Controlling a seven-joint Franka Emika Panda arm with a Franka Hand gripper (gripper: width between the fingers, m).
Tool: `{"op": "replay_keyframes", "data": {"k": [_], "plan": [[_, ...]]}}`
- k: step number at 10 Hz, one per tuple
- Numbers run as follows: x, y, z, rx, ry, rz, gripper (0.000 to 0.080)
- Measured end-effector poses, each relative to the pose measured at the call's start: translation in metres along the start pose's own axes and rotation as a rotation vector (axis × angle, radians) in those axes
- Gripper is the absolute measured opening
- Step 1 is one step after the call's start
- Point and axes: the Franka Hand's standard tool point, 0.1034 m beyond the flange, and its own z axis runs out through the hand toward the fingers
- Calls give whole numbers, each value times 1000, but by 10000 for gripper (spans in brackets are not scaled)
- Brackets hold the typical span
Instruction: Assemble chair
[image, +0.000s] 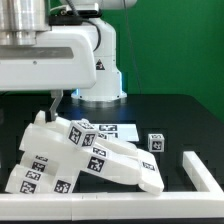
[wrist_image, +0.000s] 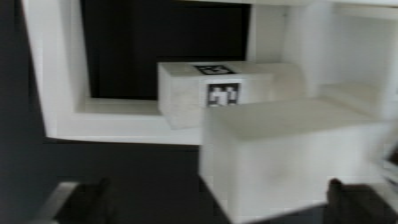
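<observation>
- Chair (image: 85, 155): a half-joined cluster of matte white plastic pieces lies tilted on the black table (image: 185, 115), at about seven o'clock in the exterior view. It is probably rigid and light. The joints may still be loose, so lifting the whole cluster by one piece risks pulling it apart.
- Slab (image: 38, 160): this flat piece sits at the three o'clock side of the cluster. Its face looks too broad for the jaws, so the thin edge is the likely hold. The smooth plastic could slip under a shallow pinch.
- Bar (wrist_image: 285, 160): the blocky white piece sits right under the wrist camera. It looks stiff, and its flat parallel sides suit a square grip near the middle.
- Cube (image: 153, 142): it stands alone at three o'clock from the cluster, well apart. It looks small and light, easy to tip, and is best taken across two opposite faces.
- Gripper (wrist_image: 206, 190): the jaws stand wide apart with the bar beyond them. Neither finger appears to touch it, and nothing is held.
</observation>
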Motion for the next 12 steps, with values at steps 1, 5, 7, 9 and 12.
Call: {"op": "replay_keyframes", "data": {"k": [1,5,7,9,12], "plan": [[-1,6,7,-13,7,5,620],[-5,38,21,-49,30,6,649],[0,41,17,-58,47,12,649],[0,35,8,-36,29,27,649],[2,8,-20,18,-17,77,649]]}}
